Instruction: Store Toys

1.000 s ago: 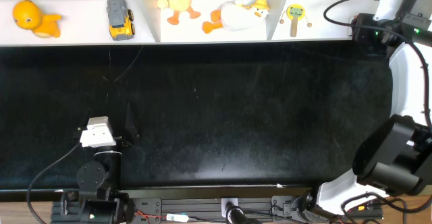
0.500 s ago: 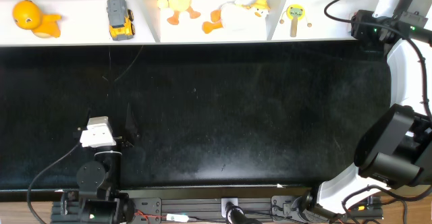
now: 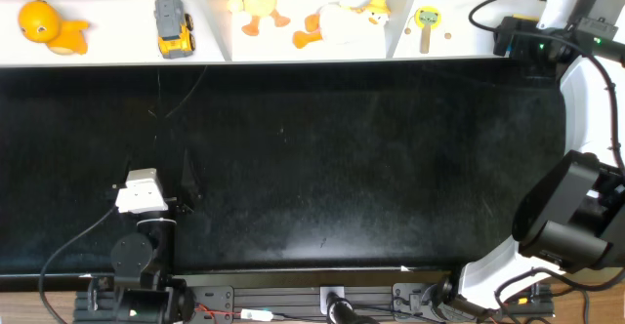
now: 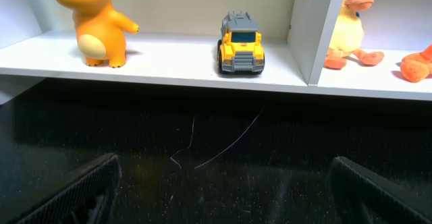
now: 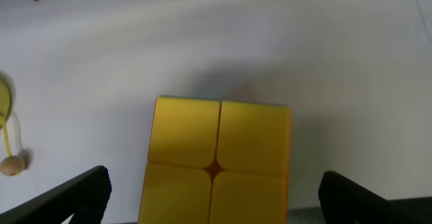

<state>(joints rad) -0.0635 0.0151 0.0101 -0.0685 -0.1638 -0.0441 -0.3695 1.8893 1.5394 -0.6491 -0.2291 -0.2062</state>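
Yellow cube [image 5: 217,162] on shelf [image 5: 202,42], between spread fingers of right hand [image 5: 212,178]

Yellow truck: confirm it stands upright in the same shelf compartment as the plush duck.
Not right. The yellow truck does stand upright, but it shares its compartment with the orange figure, not the plush duck. A white divider stands between the truck and the duck. The left wrist view shows this.
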